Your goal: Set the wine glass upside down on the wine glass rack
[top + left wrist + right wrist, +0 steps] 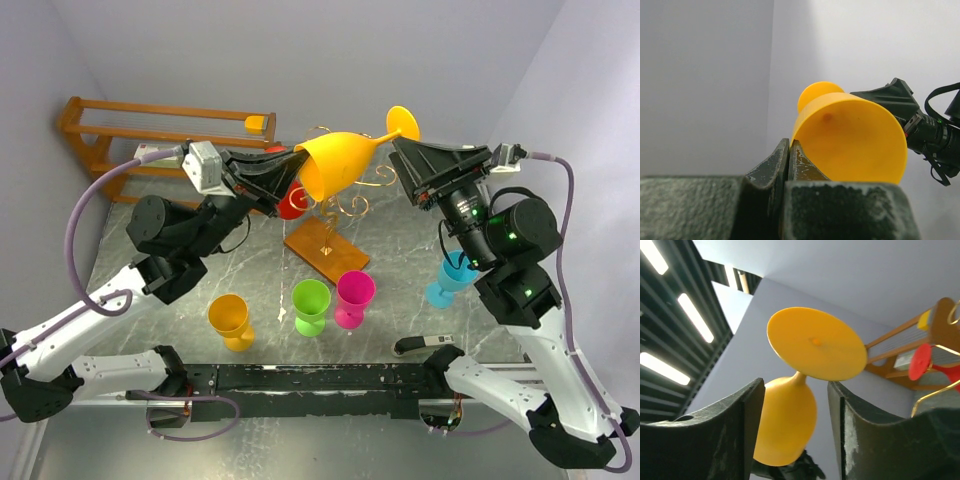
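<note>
An orange-yellow wine glass (340, 160) lies sideways in the air above the wine glass rack (325, 250), a gold wire tree on a wooden base. My left gripper (298, 162) is shut on the rim of its bowl (855, 140), the left gripper (788, 150) pinching the thin wall at its tips. My right gripper (398, 150) stands open at the foot end. In the right wrist view the right gripper (796, 390) has its fingers (752, 410) on either side of the stem without touching, and the round foot (815, 345) sits just beyond the tips.
A red glass (290, 205) hangs on the rack's left side. Yellow (230, 320), green (310, 305), magenta (354, 297) and blue (452, 280) glasses stand on the table in front. A brown wooden shelf unit (120, 130) stands at the back left.
</note>
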Tool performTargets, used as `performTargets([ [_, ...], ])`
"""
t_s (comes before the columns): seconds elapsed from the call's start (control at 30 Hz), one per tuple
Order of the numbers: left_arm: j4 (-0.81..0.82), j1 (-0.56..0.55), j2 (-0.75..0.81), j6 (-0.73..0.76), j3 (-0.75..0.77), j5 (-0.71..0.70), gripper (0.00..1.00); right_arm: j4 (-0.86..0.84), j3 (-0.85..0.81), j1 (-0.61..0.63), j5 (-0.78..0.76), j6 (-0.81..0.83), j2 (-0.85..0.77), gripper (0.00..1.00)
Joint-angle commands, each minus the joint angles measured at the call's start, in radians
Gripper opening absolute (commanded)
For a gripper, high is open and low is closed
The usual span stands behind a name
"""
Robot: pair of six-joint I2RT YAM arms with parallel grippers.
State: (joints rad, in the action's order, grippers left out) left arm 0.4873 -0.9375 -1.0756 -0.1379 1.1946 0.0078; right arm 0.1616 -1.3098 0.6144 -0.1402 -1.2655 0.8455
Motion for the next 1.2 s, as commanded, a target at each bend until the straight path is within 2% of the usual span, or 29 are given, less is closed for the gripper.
performTargets([
  [0.0, 0.086, 0.004, -0.011, 0.0, -0.009, 0.025, 0.07, -0.092, 0.04, -0.003, 0.024, -0.155, 0.017, 0.5],
  [0.1, 0.101, 0.004, -0.012, -0.006, -0.027, 0.028, 0.07, -0.13, 0.082, -0.002, -0.02, -0.21, 0.02, 0.41],
  [0.3, 0.121, 0.004, -0.02, -0.018, -0.055, 0.079, 0.07, -0.182, 0.085, -0.003, -0.05, -0.195, 0.068, 0.38],
  [0.6, 0.111, 0.005, -0.028, -0.035, -0.061, 0.095, 0.07, -0.267, 0.16, -0.004, -0.069, -0.139, 0.027, 0.01],
  [0.87, 0.118, 0.005, -0.02, -0.038, -0.07, 0.134, 0.07, -0.318, 0.168, -0.005, -0.098, -0.022, 0.0, 0.0],
  [0.9, 0.115, 0.005, -0.019, -0.042, -0.072, 0.135, 0.1, -0.329, 0.172, -0.005, -0.093, -0.018, -0.001, 0.0],
  [1.07, 0.083, 0.005, 0.0, -0.061, -0.08, 0.09, 0.41, -0.35, 0.156, -0.005, -0.083, 0.041, 0.012, 0.0],
  [1.17, 0.064, 0.005, 0.009, -0.07, -0.083, 0.071, 0.53, -0.357, 0.154, -0.004, -0.086, 0.084, 0.011, 0.0],
])
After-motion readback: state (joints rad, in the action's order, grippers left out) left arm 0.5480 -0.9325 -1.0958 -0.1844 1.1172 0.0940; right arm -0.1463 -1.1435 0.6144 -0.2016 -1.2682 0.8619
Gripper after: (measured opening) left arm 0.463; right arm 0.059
